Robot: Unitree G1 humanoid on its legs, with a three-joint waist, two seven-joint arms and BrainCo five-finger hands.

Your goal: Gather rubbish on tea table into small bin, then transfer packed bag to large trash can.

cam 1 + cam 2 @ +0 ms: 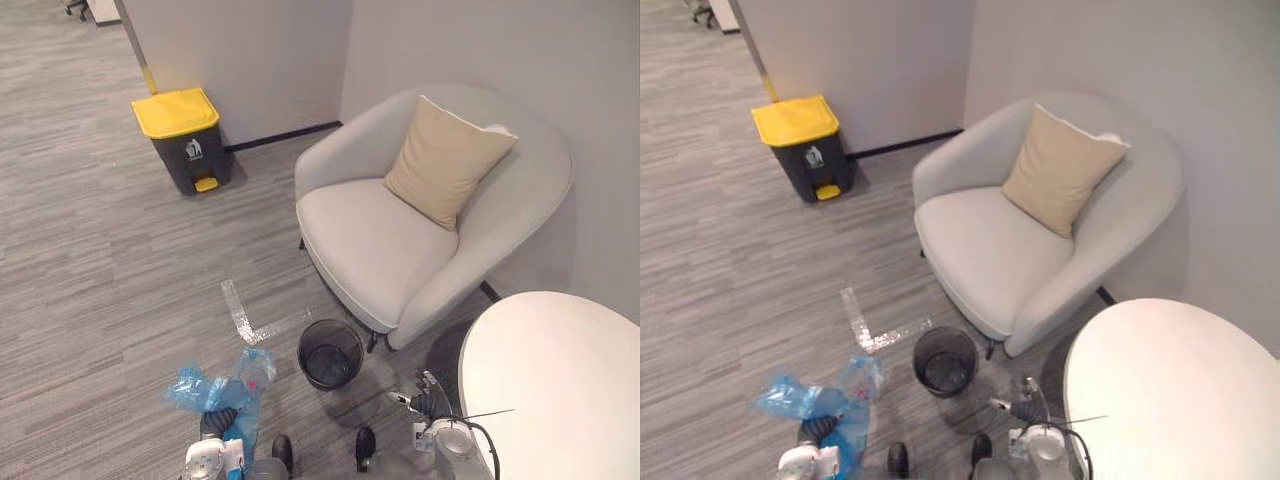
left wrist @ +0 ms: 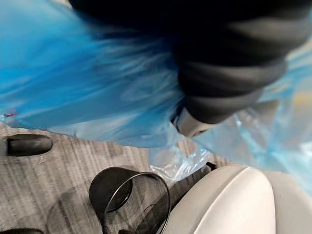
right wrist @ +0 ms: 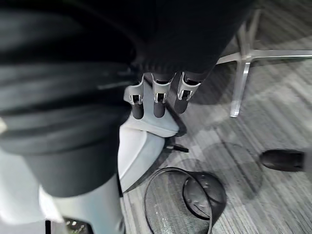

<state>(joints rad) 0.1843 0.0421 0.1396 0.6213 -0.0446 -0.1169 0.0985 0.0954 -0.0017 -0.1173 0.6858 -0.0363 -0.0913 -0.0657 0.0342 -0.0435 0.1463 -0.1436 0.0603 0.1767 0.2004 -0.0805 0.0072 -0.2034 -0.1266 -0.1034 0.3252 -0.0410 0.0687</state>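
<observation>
Bag (image 1: 215, 390) is carried at left hand (image 1: 222, 422), just beside bin (image 1: 330, 353), for transfer to trash can (image 1: 183, 140) well apart by wall | left grip is closed on plastic | right hand (image 3: 157, 100) is hung slack with nothing held, judged unneeded.

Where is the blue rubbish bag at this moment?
In the left eye view the blue rubbish bag is at lower left, at the left hand, just left of the small black mesh bin on the floor.

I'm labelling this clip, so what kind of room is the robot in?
Probably an office lounge or waiting corner: a pale armchair with a tan cushion, a round white table and a yellow-lidded pedal bin.
</observation>
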